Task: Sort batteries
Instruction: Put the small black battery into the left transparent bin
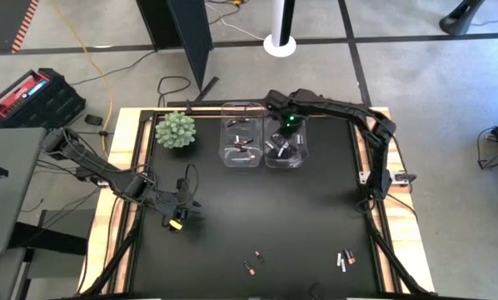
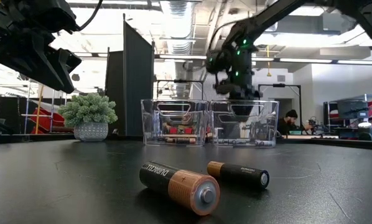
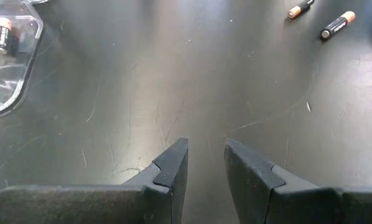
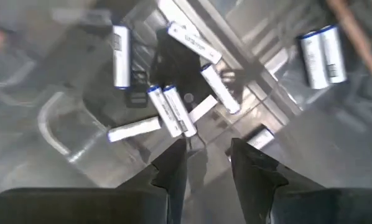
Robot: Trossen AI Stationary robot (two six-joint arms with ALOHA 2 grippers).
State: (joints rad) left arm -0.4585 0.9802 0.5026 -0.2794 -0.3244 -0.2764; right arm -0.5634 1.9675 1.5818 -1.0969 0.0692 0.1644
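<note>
Hovering over the right bin (image 1: 286,148), the right gripper (image 4: 208,163) hangs released; left gripper (image 1: 182,218), released, is above open table (image 1: 299,217), batteries (image 1: 346,260) near the front edge.

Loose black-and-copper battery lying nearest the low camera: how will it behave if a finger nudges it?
The battery is a smooth cylinder lying on its side on the flat table, so it would likely roll. It looks rigid, and probably slippery to pinch. The second battery close by might get bumped.

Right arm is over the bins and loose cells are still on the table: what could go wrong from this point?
The right gripper hangs empty just above the white batteries in the right bin, so it could nudge the bin when lifting away. The loose dark batteries lie close together and may roll when the left gripper picks one.
</note>
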